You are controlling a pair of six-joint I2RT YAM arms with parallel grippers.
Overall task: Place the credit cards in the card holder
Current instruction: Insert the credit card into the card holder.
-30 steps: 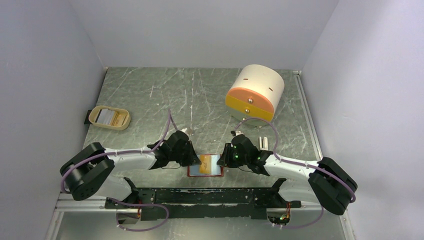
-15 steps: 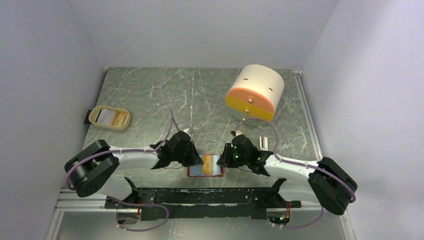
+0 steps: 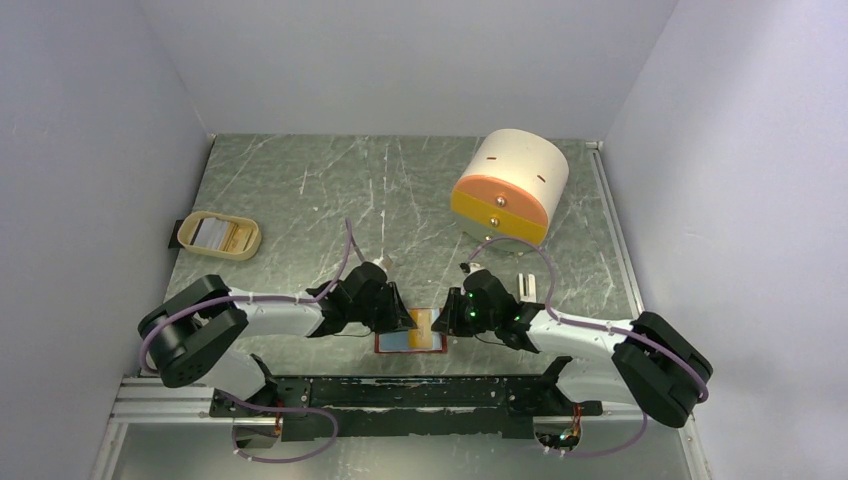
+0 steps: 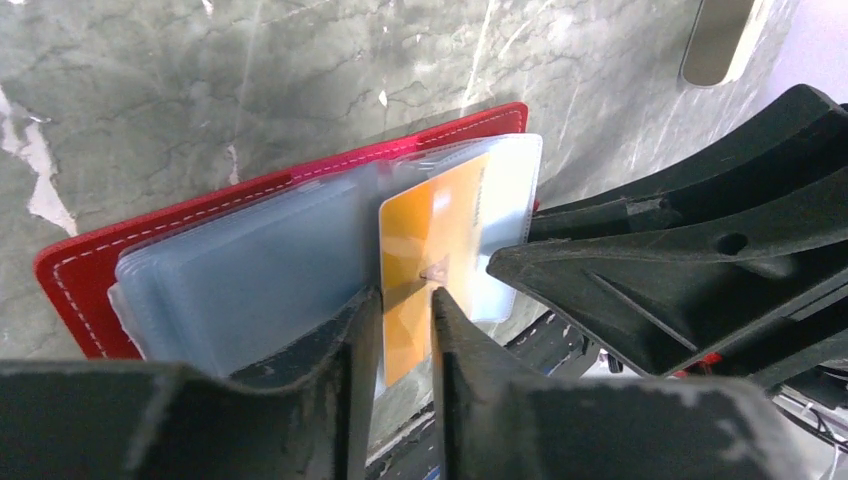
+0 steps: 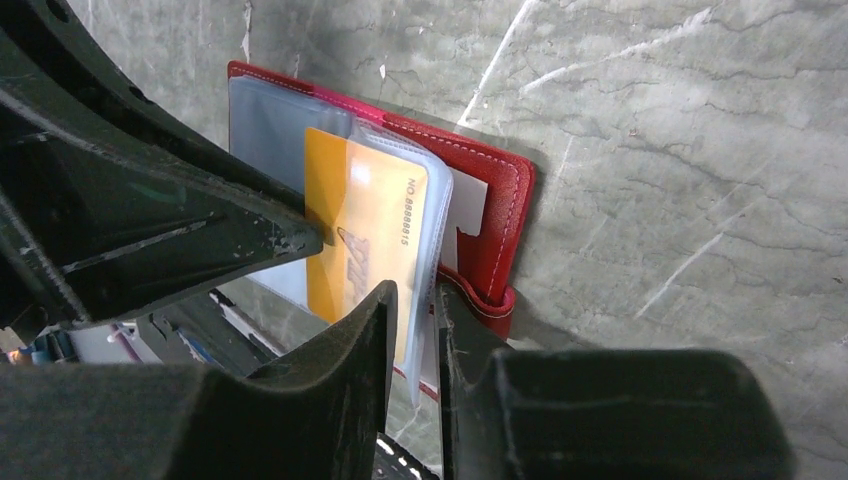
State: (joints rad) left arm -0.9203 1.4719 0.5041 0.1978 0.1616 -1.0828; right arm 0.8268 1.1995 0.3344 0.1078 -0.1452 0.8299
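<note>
The red card holder point(image 3: 386, 346) lies open at the near table edge between both arms, its pale blue sleeves point(image 4: 250, 270) fanned up. An orange credit card point(image 4: 430, 230) stands partly inside one sleeve. My left gripper point(image 4: 405, 290) straddles the card's lower edge with its jaws slightly apart, open; from above it point(image 3: 405, 320) sits at the holder's left. My right gripper point(image 5: 412, 295) is part open around the edge of a clear sleeve of the card holder point(image 5: 500, 200), next to the orange card point(image 5: 365, 230). More cards point(image 3: 215, 233) lie in the beige tray.
The beige oval tray point(image 3: 188, 240) sits at the far left. A big cream-and-orange cylinder point(image 3: 510, 185) stands at the back right. A small white piece point(image 3: 530, 285) lies beside the right arm. The black frame rail point(image 3: 400, 390) runs just below the holder.
The left arm has pushed a little to the right, taking the orange card deeper into the sleeve, and its jaws have eased apart. The right gripper has kept its place.
</note>
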